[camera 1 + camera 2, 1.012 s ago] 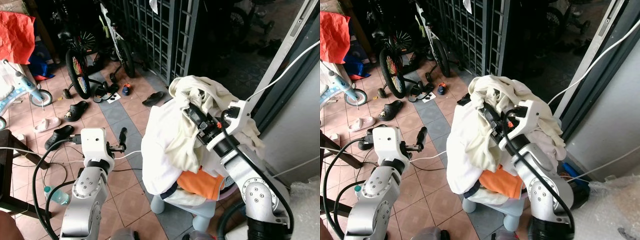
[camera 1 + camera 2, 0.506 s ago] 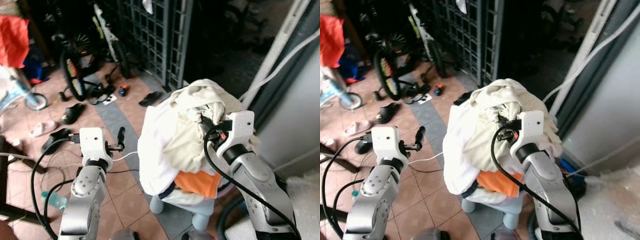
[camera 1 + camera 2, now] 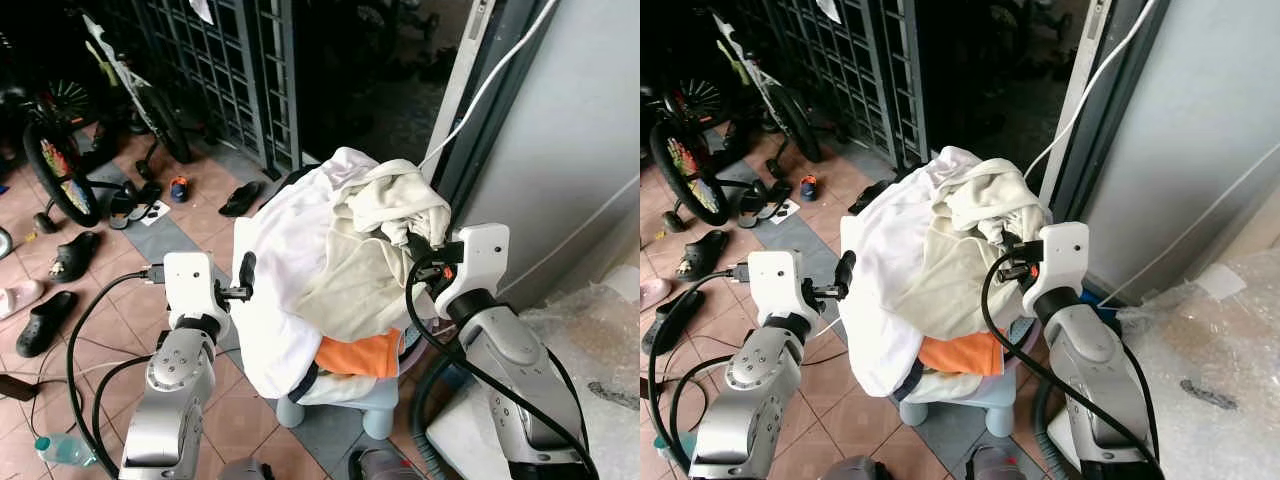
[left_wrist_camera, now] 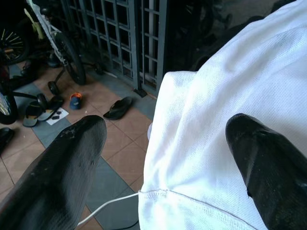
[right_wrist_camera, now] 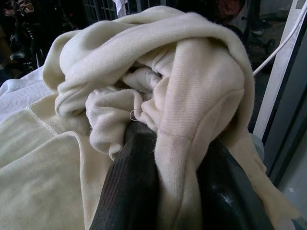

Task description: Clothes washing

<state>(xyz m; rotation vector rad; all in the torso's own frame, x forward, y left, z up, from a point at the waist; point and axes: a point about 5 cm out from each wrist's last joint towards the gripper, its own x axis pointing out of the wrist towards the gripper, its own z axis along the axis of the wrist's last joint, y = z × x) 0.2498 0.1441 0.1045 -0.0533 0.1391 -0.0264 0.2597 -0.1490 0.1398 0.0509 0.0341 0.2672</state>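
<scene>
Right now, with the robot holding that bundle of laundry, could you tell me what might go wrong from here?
1. The right gripper pinches just a fold of the cream garment; the rest could slip free.
2. The white shirt and orange garment hang loose over the small stool and could drag onto the floor.
3. The left gripper has open jaws beside the shirt, so that side has no hold.

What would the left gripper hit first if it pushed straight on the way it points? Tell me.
Most likely the white garment: the left gripper is open, and the cloth lies just ahead of its fingers. Depth is hard to judge; past the cloth's edge is tiled floor.
</scene>
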